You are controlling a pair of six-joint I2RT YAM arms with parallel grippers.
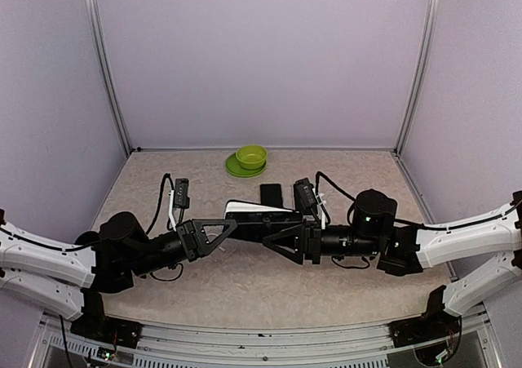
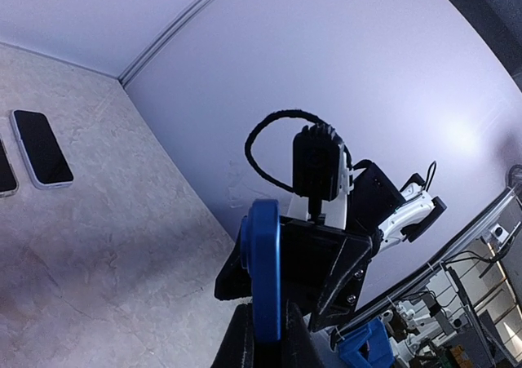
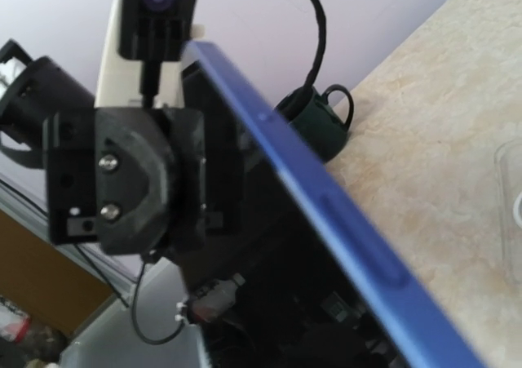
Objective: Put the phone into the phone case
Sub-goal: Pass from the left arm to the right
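Phone (image 2: 264, 270), blue-edged, hanging over the middle of the table (image 1: 245, 294), being clamped in the fingers of the left gripper (image 1: 232, 224), right gripper (image 1: 269, 236) sitting at its other end, grip there unreadable.

The tabletop (image 1: 245, 294) is viewed from above and behind, facing forward and down, from well back. From the left wrist the right arm (image 2: 326, 254) is faced at close range, and from the right wrist the left arm (image 3: 122, 180). The blue-edged phone (image 2: 265, 270) between them is shared by all views.
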